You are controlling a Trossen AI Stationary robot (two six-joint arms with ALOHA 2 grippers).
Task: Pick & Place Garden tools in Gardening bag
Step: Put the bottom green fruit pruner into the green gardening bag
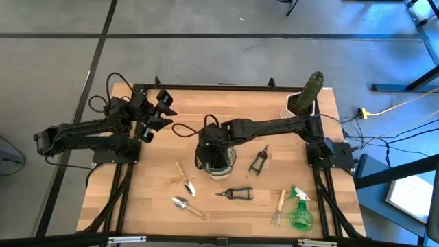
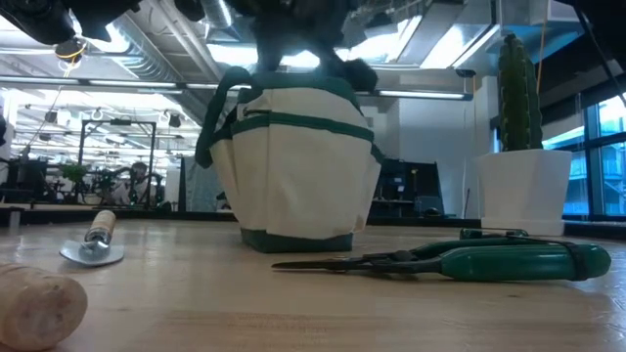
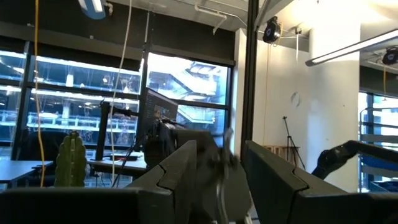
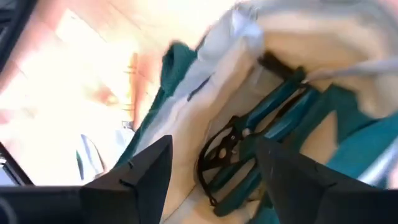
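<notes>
The gardening bag [image 1: 225, 167], beige with green trim, stands upright at the table's middle [image 2: 293, 166]. My right gripper [image 4: 211, 180] hangs open just above its mouth [image 1: 212, 147]. Green-handled pruners [image 4: 249, 146] lie inside the bag, below the fingers and apart from them. On the table lie black pruners [image 1: 258, 160], green-handled shears [image 1: 235, 194], two wooden-handled trowels [image 1: 184, 178] [image 1: 186, 206], a hand fork [image 1: 278, 208] and a green spray bottle [image 1: 300, 211]. My left gripper [image 1: 161, 110] waits open, raised near the far left.
A cactus in a white pot [image 1: 306, 96] stands at the far right corner. The shears [image 2: 469, 262] lie close in front of the bag on the near side. Bare wood shows between the bag and the left arm.
</notes>
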